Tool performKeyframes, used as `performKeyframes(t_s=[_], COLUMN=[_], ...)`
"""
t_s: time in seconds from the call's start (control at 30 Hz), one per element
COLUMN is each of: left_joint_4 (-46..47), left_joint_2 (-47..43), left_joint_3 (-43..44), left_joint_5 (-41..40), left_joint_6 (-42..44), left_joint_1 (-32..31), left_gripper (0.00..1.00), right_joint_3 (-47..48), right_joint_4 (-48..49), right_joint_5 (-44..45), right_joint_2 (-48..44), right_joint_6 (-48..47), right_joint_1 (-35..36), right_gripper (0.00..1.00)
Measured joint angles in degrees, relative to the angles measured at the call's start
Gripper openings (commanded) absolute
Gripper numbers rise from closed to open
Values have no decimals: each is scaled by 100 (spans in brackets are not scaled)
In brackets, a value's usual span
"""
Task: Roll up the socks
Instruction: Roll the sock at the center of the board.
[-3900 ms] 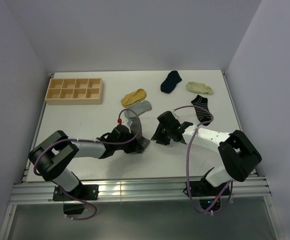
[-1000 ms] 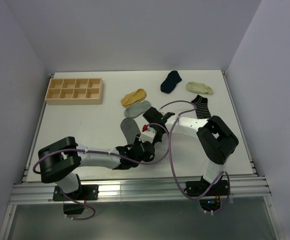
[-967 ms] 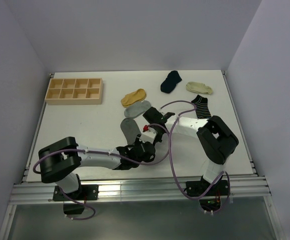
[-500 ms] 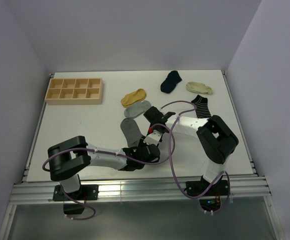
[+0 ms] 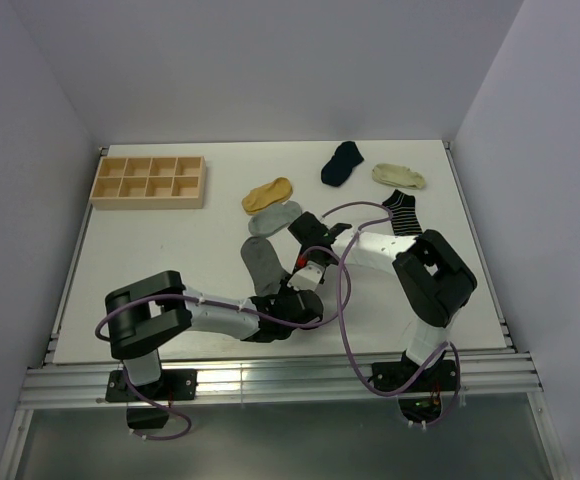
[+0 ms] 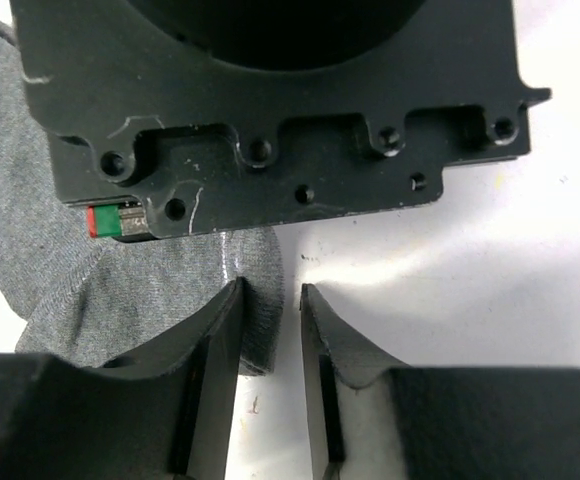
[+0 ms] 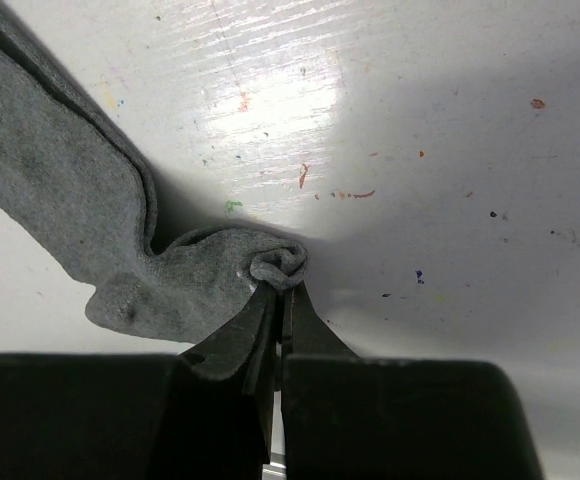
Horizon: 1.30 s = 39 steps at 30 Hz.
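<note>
The dark grey sock (image 5: pixel 261 262) lies mid-table and fills the left of both wrist views (image 6: pixel 40 250) (image 7: pixel 70 200). My right gripper (image 5: pixel 301 260) (image 7: pixel 282 290) is shut on a small bunched fold at that sock's end, low over the table. My left gripper (image 5: pixel 292 290) (image 6: pixel 270 295) sits right against it. Its jaws stand a narrow gap apart around the sock's edge, which touches only the left finger (image 6: pixel 215 340). Further back lie the light grey sock (image 5: pixel 274 217), mustard sock (image 5: pixel 267 193), navy sock (image 5: pixel 341 162), cream sock (image 5: pixel 398 176) and striped sock (image 5: pixel 403 213).
A wooden tray (image 5: pixel 148 181) with several compartments stands at the back left. The two wrists crowd together near the table's middle, with cables looping over them. White walls close in the table on three sides.
My left arm has swung further in toward the sock's end and its jaws have widened. The right gripper has kept its pinch in the same place.
</note>
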Motion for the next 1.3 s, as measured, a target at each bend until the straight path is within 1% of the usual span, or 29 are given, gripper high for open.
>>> performKeyframes(t_s=[0.13, 0.17, 0.23, 0.27, 0.4, 0.43, 0.5, 0.53, 0.6, 0.63, 0.73, 1.0, 1.17, 1.3], left_joint_4=[-116, -140, -181, -190, -216, -216, -221, -221, -188, -164, -122, 85, 481, 831], left_joint_2=[105, 116, 136, 142, 144, 142, 114, 90, -7, -90, -302, -793, -874, -874], left_joint_3=[96, 111, 129, 140, 155, 155, 151, 142, 94, 44, -79, -439, -719, -927], left_joint_5=[-181, -219, -275, -282, -264, -256, -208, -140, 105, 302, 844, 2533, 3421, 3923], left_joint_6=[-122, -142, -181, -201, -262, -262, -258, -258, -284, -304, -409, -999, -1508, -1899], left_joint_1=[-20, -24, -28, -31, -31, -31, -28, -26, 17, 76, 247, 1045, 1593, 1851], left_gripper=[24, 15, 6, 0, 0, 0, 0, 0, 0, 0, 0, 0, 0, 0], right_joint_3=[-2, -2, -7, -9, -57, -81, -184, -245, -391, -466, -584, -1102, -1386, -1703], right_joint_4=[28, 37, 61, 76, 162, 190, 284, 330, 385, 415, 507, 879, 1003, 1176], right_joint_5=[-42, -48, -55, -59, -101, -114, -140, -149, -131, -94, -11, 295, 339, 280], right_joint_2=[4, 4, 4, 4, -13, -28, -109, -168, -352, -479, -804, -1825, -2028, -2033], right_joint_6=[0, 0, 0, 0, 2, 2, 20, 20, 20, 7, -4, 111, 186, 280], right_joint_1=[-28, -33, -35, -39, -63, -68, -96, -118, -166, -195, -232, -516, -568, -564], right_gripper=[0, 1, 2, 5, 14, 18, 24, 29, 34, 38, 44, 46, 46, 47])
